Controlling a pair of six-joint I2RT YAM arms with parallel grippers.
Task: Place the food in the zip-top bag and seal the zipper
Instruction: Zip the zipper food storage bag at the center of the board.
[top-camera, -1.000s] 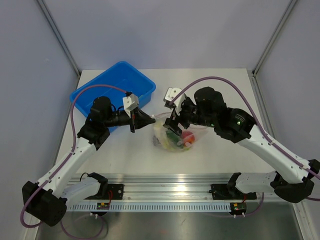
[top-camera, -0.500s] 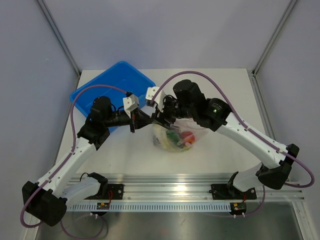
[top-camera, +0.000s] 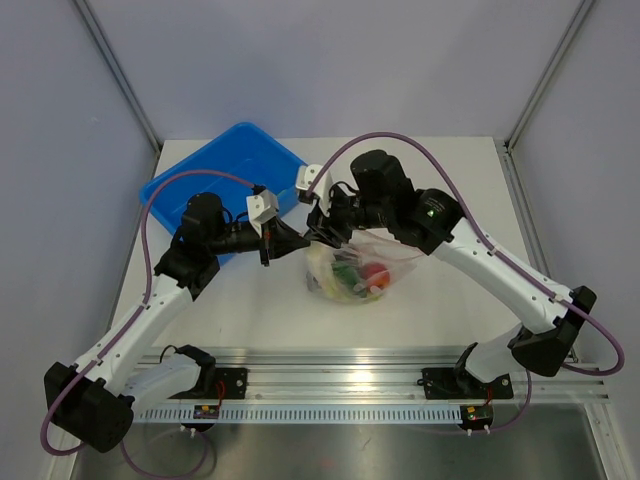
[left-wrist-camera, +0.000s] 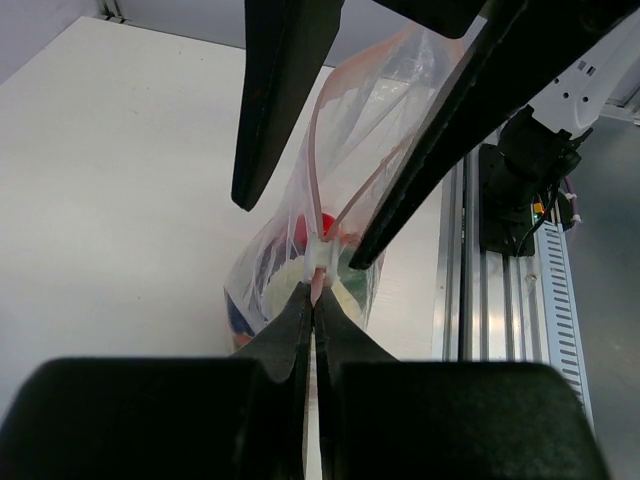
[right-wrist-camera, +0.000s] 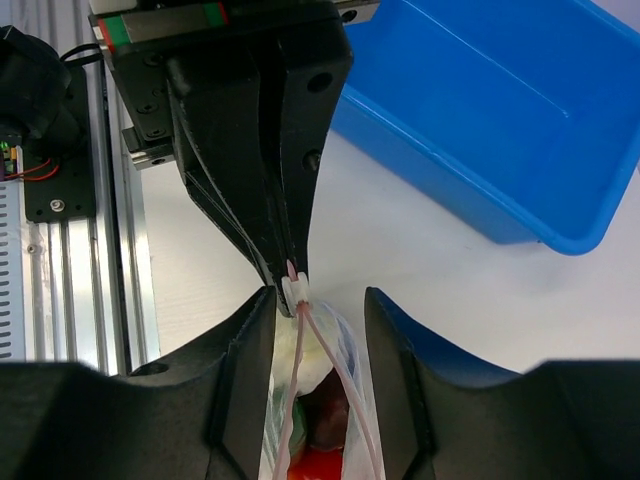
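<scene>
Just swung the right gripper (right-wrist-camera: 318, 300) over to straddle the slider (right-wrist-camera: 296, 290), half-closed, holding nothing yet, opposite the left gripper (left-wrist-camera: 313, 300) pinched tight on the zipper (left-wrist-camera: 316, 190); sealing next, probably.

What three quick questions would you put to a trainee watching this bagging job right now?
1. True or false: all the food in view sits inside the zip-top bag.
2. What is the left hand pinching? A: the zipper end. B: the blue bin. C: a red fruit.
3. Are the right hand jaws open or shut?

Key: 1 true. 2 A. 3 open, one finger on each side of the zipper strip.
</scene>
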